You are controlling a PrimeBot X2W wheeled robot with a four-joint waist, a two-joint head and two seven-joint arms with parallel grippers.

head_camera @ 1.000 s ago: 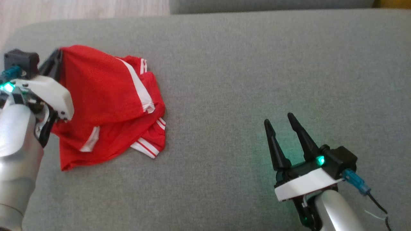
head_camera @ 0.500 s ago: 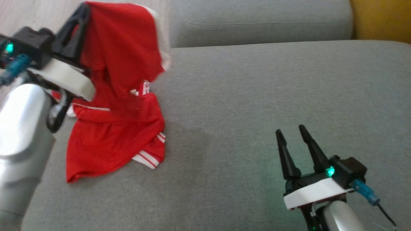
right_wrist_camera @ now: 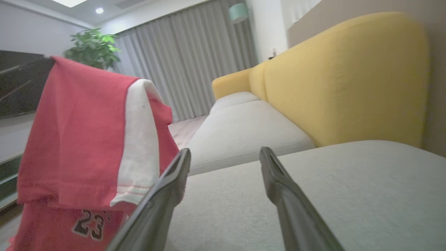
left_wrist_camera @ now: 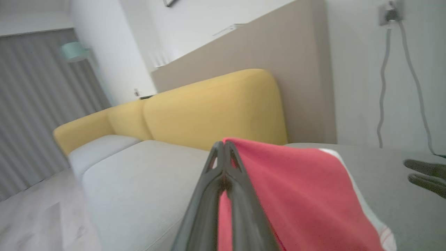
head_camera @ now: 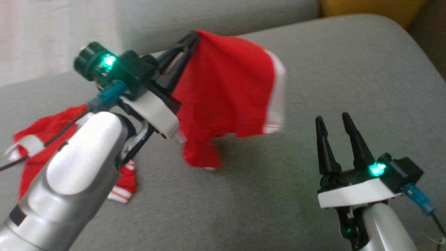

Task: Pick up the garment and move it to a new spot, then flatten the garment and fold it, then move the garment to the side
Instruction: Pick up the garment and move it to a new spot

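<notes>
Garment [head_camera: 226, 87]: one piece of thin red knit with white bands along its hems, held up over one grey sofa cushion [head_camera: 348, 69] of coarse woven cloth. Going left to right in the head view, we first see a separate crumpled red-and-white piece lying by the cushion's left edge, partly hidden behind a smooth silver forearm [head_camera: 76, 174]. Next is the left gripper [head_camera: 194, 35], with its two long dark fingers pressed together on a fold at the cloth's highest point. From there the fabric hangs in a loose fan over the middle of the cushion. Its lowest tip is blurred, and we cannot tell whether it touches. Near the cushion's front right corner stands the right gripper [head_camera: 332, 117], well apart from the garment, its two tapered fingers spread with nothing between them. In the right wrist view we read a black number 23 [right_wrist_camera: 89, 223] on the lower cloth and see a yellow backrest [right_wrist_camera: 341, 76] of two rounded sections beyond.
</notes>
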